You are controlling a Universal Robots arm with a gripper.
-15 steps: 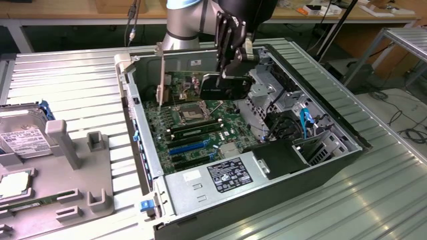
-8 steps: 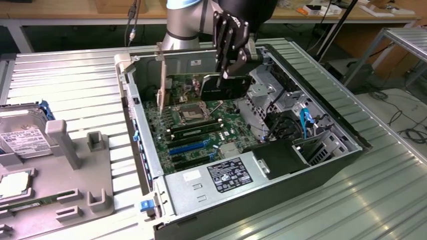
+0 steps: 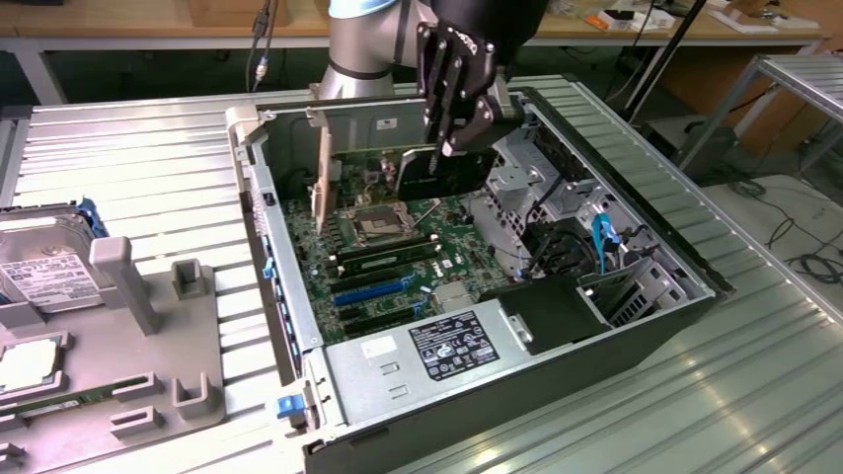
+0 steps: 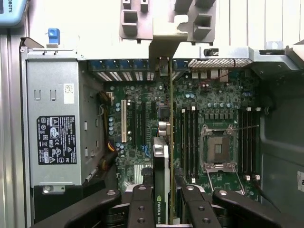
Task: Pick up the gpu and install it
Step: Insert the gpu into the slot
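at the exterior view's far left a boxy silver hard drive with a white label [image 3: 39,269] rests on a grey moulded plastic fixture tray [image 3: 145,326], which lies on the ribbed silver metal bench [image 3: 751,385]. just to the right of the tray, a black open-sided tower computer case [image 3: 619,341] lies on its side on the bench. at the near end of the case sits a silver box-shaped power supply with a black label [image 3: 428,351] [image 4: 52,137]. beyond it the green motherboard [image 3: 441,259] [image 4: 213,99] covers the case floor, with a blue expansion slot [image 3: 375,289] and a square silver processor socket [image 3: 373,225] [image 4: 218,149].

the gpu [image 3: 435,176] [image 4: 161,156], a green circuit board card with a black cooler block and a long pale metal end bracket, stands upright inside the case above the far part of the motherboard. its bracket is toward the case wall on the exterior view's left. the black hand [image 3: 459,133] [image 4: 166,192] of the grey robot arm [image 3: 362,49] is clamped on the card's upper edge. in the wrist view the card is seen edge-on, and the black fingers [image 4: 141,204] press on either side of it. whether the card's lower edge touches a slot i cannot tell. right of the gpu stands a silver metal drive cage [image 3: 527,193].
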